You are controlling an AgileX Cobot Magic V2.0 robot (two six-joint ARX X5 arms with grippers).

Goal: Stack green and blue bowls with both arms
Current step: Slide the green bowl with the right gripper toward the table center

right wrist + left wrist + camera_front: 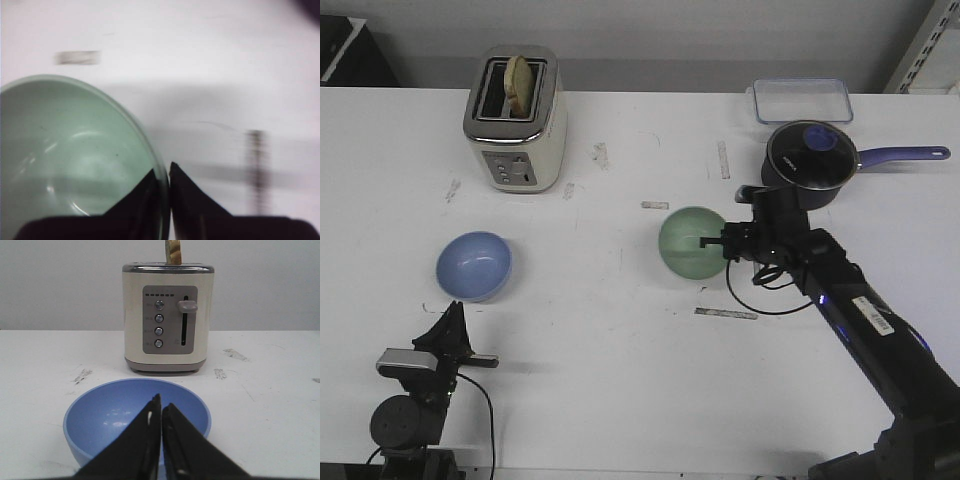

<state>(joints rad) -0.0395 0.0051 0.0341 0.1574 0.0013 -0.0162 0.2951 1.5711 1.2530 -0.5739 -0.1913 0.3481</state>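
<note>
1. Table (620, 400): white, scuffed. Wide bare stretch between the two bowls and along the near edge; tape scraps lie near the green bowl.
2. Green bowl (691, 242): upright, mid-table, right of centre. Pan (809, 156) with lid stands just behind and to its right, handle pointing right; clear tub (801, 100) behind the pan at the far edge.
3. Blue bowl (474, 266): upright, left side, well apart from the green bowl. Toaster (515, 120) stands behind it toward the far edge with a slice of bread (520, 84) sticking up from a slot. Nothing lies between the bowls.
4. Right gripper (708, 242): arm reaches in from the near right corner, stretched low across the table, a cable looping under the wrist. In the wrist view the fingers straddle the green bowl's rim — one inside, one outside — pressed onto the wall. Bowl clamped.
5. Left gripper (450, 318): arm folded low at the near left edge, pointing toward the blue bowl, short of it in the front view. Wrist view shows the fingers (150, 425) closed together, only a thin slit between them — holding nothing, blue bowl and toaster straight ahead.
</note>
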